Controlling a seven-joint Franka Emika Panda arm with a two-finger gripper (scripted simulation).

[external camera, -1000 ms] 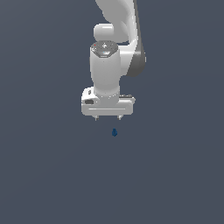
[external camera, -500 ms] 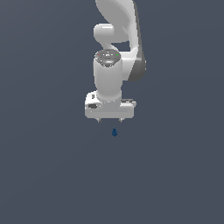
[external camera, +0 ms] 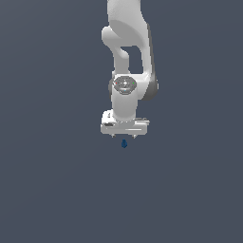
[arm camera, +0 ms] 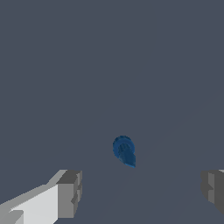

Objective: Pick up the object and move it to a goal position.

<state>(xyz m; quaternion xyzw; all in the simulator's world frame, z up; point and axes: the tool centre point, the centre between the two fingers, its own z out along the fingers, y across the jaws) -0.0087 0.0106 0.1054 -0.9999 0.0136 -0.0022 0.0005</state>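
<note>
The object (external camera: 124,143) is a tiny dark blue rounded piece lying on the flat grey ground. In the exterior view it shows just below the white hand, between the two short fingertips of my gripper (external camera: 124,136). The wrist view shows the object (arm camera: 124,151) in line with the wide gap between the grey fingertips (arm camera: 70,194). The jaws stand far apart and hold nothing, so the gripper is open. How high the fingertips hang above the ground cannot be told.
The white arm (external camera: 128,47) rises straight up behind the hand. Plain grey ground (external camera: 57,180) surrounds the object on every side, with no other item or edge in view.
The hand has come down toward the object; the gap between fingertips and the blue piece has shrunk. The object has not moved.
</note>
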